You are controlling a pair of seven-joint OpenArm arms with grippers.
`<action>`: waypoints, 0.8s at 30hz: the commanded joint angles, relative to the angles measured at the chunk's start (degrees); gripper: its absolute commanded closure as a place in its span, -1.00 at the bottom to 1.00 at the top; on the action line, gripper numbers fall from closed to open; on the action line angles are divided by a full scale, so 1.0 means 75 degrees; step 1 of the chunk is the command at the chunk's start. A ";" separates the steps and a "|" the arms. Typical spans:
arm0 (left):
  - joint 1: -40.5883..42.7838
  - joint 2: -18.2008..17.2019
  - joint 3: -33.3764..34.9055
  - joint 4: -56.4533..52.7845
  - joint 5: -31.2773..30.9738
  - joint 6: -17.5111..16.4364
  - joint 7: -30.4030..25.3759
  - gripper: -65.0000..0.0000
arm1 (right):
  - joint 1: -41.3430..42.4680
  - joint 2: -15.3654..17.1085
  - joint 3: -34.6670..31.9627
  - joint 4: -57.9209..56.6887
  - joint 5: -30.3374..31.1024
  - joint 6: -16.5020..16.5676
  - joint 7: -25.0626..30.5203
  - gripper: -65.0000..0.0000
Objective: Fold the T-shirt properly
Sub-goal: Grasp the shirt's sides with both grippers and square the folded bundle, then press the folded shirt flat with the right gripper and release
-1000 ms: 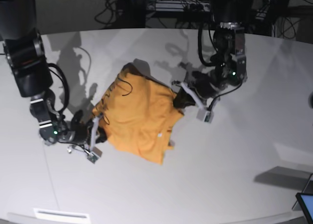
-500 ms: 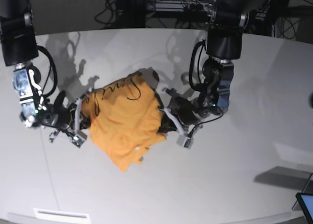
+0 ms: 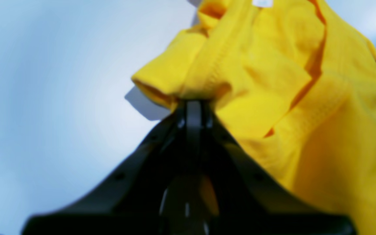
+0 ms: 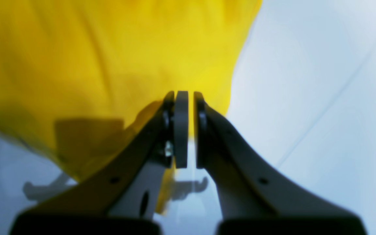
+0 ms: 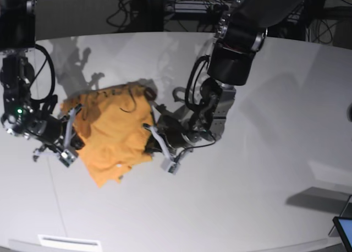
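An orange-yellow T-shirt (image 5: 113, 132) lies bunched on a pale grey surface (image 5: 258, 197), held by the left of two robot arms. The left tool (image 3: 193, 103) is clamped tight on a hemmed fold at one edge of the shirt. The right tool (image 4: 182, 98) is pinched closed above the cloth near the opposite edge. Thin dark cursive lettering (image 5: 124, 95) shows along the shirt's far side.

left pincer (image 3: 193, 104) clamped, right pincer (image 4: 181, 98) closed
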 commanded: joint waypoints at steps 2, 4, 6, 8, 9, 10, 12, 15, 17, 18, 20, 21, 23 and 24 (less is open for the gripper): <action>-0.0195 -0.0037 -0.0059 0.0276 -0.0066 -0.0029 -0.0094 1.00 | -0.0019 0.0114 0.0367 0.0581 0.0029 -0.0025 -0.0195 0.89; -0.0172 -0.0201 -0.0082 0.0417 -0.0101 -0.0029 -0.0082 1.00 | -0.0219 0.0102 0.0449 0.1050 0.0170 -0.0025 -0.0395 0.89; -0.0113 -0.0377 -0.0082 0.0686 -0.0113 -0.0018 0.0000 1.00 | -0.0394 0.0055 0.0426 0.1390 0.0311 -0.0025 -0.0547 0.89; -0.0031 -0.0565 -0.0094 0.1003 -0.0125 -0.0018 0.0258 1.00 | -0.0488 -0.0226 0.0437 0.1531 0.0299 -0.0025 -0.0664 0.89; 0.0039 -0.0658 -0.0106 0.1272 -0.0125 -0.0006 0.0363 1.00 | -0.0523 -0.0320 0.0426 0.1542 0.0299 -0.0025 -0.0723 0.89; 0.0168 -0.0752 -0.0106 0.1683 -0.0125 0.0006 0.0516 1.00 | -0.0547 -0.0402 0.0402 0.1542 0.0311 -0.0025 -0.0781 0.89; 0.0496 -0.0951 -0.0293 0.2480 -0.0137 0.0017 0.0809 1.00 | -0.0652 -0.0613 0.0402 0.1554 0.0334 -0.0025 -0.0875 0.89; 0.1071 -0.1034 -0.1008 0.3535 -0.0125 0.0017 0.1383 1.00 | -0.0664 -0.0964 0.0379 0.1495 0.0287 -0.0025 -0.0852 0.89; 0.1434 -0.1034 -0.1454 0.4109 -0.0078 0.0017 0.1758 1.00 | -0.0676 -0.1164 0.0168 0.1343 0.0287 -0.0025 -0.0852 0.88; 0.1551 -0.1034 -0.1582 0.4285 -0.0078 0.0017 0.1852 1.00 | -0.0652 -0.1199 -0.0020 0.1261 0.0287 -0.0025 -0.0840 0.89; 0.1809 -0.1045 -0.1723 0.4648 -0.0066 0.0017 0.1946 1.00 | -0.0617 -0.1269 -0.0348 0.1179 0.0275 -0.0025 -0.0758 0.89; 0.1961 -0.1080 -0.1747 0.4812 -0.0066 0.0017 0.1946 1.00 | -0.0640 -0.1293 -0.0477 0.1156 0.0275 -0.0025 -0.0641 0.89; 0.2137 -0.1256 -0.1747 0.5000 -0.0113 0.0017 0.1946 1.00 | -0.0617 -0.1445 -0.0711 0.0945 0.0275 -0.0025 -0.0430 0.89; 0.2231 -0.1280 -0.1747 0.5058 -0.0125 0.0017 0.1946 1.00 | -0.0605 -0.1480 -0.0793 0.0804 0.0275 -0.0025 -0.0348 0.89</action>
